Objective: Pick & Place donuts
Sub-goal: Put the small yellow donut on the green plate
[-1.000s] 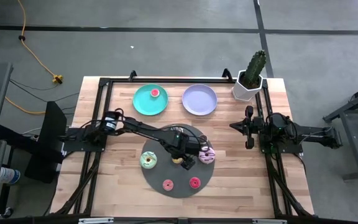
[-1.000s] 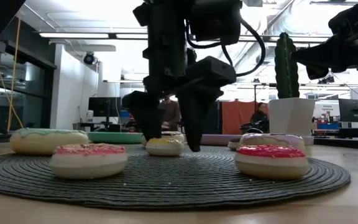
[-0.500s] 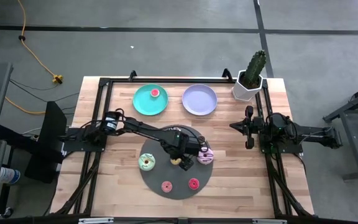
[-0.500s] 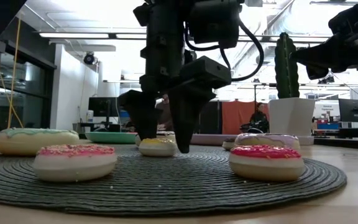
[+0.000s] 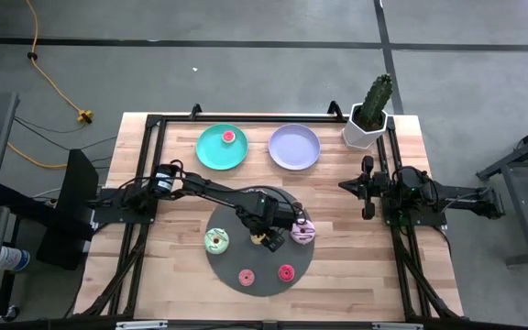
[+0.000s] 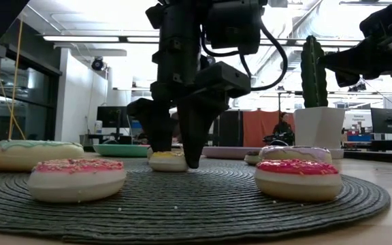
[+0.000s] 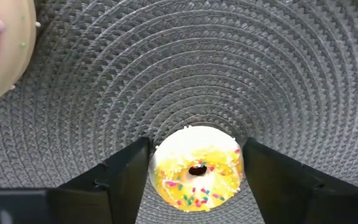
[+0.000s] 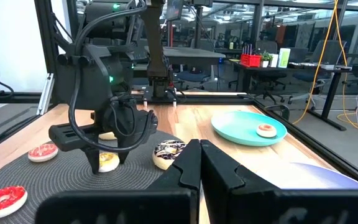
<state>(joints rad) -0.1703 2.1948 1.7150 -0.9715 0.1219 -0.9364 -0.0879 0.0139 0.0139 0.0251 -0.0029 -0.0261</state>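
My left gripper (image 5: 266, 236) is open, pointing down on the dark grey woven mat (image 5: 232, 261). Its fingers stand either side of a small yellow sprinkled donut (image 7: 196, 168) that lies flat on the mat (image 6: 167, 160). Also on the mat are a green-iced donut (image 5: 215, 241), a striped donut (image 5: 302, 230), a pink one (image 5: 246, 276) and a red one (image 5: 285, 272). A small pink donut (image 5: 229, 137) sits on the teal plate (image 5: 211, 154). My right gripper (image 5: 367, 188) waits shut at the table's right side. My left gripper comes at the yellow donut from above, pointing down, one finger (image 7: 129, 177) on each side of its outer rim (image 7: 157, 158). The gaps are hairline in the wrist view, and I cannot tell whether the fingers touch it. The donut lies flat on the mat.
The lilac plate (image 5: 294, 147) lies beside the teal one near the far edge. A potted cactus (image 5: 367, 115) stands at the far right corner. Black frame rails run along the left and right sides of the table. People sit in the room beyond.
My left gripper's fingers have drawn closer together around the yellow donut, the gap narrowing steadily in the low view. The mat with its donuts has slid a little toward the table's near edge. My right arm has kept still.
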